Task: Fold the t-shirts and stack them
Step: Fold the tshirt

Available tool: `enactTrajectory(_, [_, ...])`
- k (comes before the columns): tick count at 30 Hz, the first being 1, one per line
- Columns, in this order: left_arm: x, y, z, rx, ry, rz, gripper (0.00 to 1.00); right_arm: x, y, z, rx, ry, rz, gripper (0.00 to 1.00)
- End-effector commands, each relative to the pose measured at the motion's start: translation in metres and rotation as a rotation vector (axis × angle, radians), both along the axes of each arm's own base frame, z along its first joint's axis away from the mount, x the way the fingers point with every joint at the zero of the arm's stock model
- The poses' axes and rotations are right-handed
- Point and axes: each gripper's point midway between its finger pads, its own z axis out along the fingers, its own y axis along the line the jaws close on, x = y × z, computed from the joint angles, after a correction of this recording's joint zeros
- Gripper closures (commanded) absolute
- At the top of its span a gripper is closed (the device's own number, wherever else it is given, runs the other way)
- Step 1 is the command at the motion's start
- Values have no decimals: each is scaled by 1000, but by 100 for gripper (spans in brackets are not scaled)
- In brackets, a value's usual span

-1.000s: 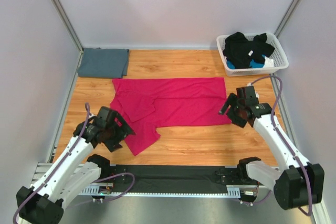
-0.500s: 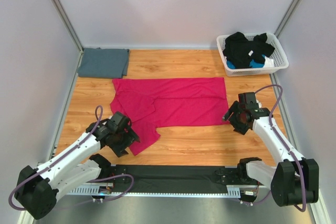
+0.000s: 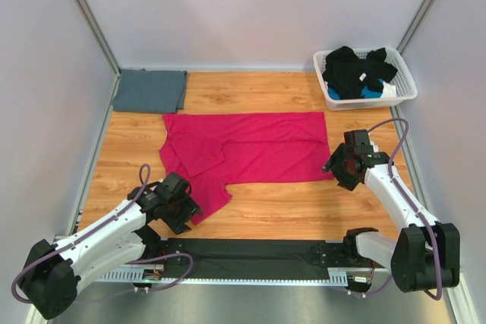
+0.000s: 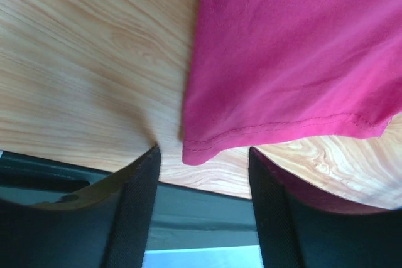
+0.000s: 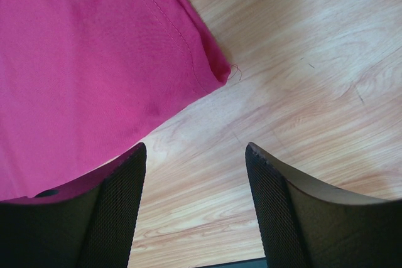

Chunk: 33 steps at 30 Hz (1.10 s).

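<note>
The left claw (image 3: 184,212) hangs low over the near left of the wooden counter (image 3: 304,210), jaws apart and gripping nothing. In its wrist view a stitched corner of the magenta t-shirt (image 4: 282,61) lies flat on the wood between the two fingers (image 4: 135,205). Behind it, in the far left corner, sits the grey t-shirt (image 3: 149,90), folded to a flat rectangle. The magenta one is spread across the middle of the counter, one flap trailing toward the left arm. It looks thin, light and limp, so it would likely sag and slide on the smooth wood. The doubled hem at each near corner seems the firmest place to pinch. The right claw (image 3: 339,166) is likewise released, poised just short of the shirt's near right corner.
</note>
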Motion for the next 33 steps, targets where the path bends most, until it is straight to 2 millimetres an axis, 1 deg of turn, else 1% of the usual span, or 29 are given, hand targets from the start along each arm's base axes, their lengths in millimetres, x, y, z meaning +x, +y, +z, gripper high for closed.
enactTrajectory(1, [14,-2,5,7,-49,28,40,9,-1,3,5,-38,-25,36])
enactTrajectory(3, [14,0,4,19,-48,31,41,9,-2,2,1,-37,-27,37])
enactTrajectory(4, [14,2,4,28,-50,36,45,8,-2,2,-1,-33,-29,37])
enactTrajectory(6, [13,4,2,36,-46,43,49,8,-2,2,-3,-33,-27,38])
enactTrajectory(9, [12,6,1,44,-45,51,59,8,-2,0,-1,-28,-22,41])
enactTrajectory(10, [12,7,0,46,-45,51,67,8,-1,-2,1,-24,-19,41])
enactTrajectory(11, [12,7,0,48,-42,51,72,8,-1,-3,3,-19,-18,41])
enactTrajectory(12, [11,8,0,55,-36,51,76,6,-1,-7,0,-4,-15,41])
enactTrajectory(13, [11,9,0,60,-34,50,83,4,-2,-11,-4,9,-16,41])
enactTrajectory(15, [11,8,0,62,-32,47,92,-1,-2,-19,-10,41,-14,41])
enactTrajectory(16, [11,8,0,65,-28,42,100,-4,-3,-23,-11,50,-17,41])
enactTrajectory(19, [13,8,2,71,-32,35,100,0,-8,-28,-34,35,-32,44])
enactTrajectory(21, [14,9,4,80,-37,28,100,3,-12,-29,-58,28,-40,48])
enactTrajectory(23, [15,11,7,91,-45,27,100,12,-13,-26,-69,7,-45,54])
enactTrajectory(27, [17,13,12,99,-61,30,100,28,-15,-24,-87,1,-48,59])
enactTrajectory(31, [17,18,16,116,-70,39,100,37,-18,-26,-111,-1,-49,62])
enactTrajectory(33, [18,18,17,115,-76,40,100,38,-22,-31,-132,12,-47,63])
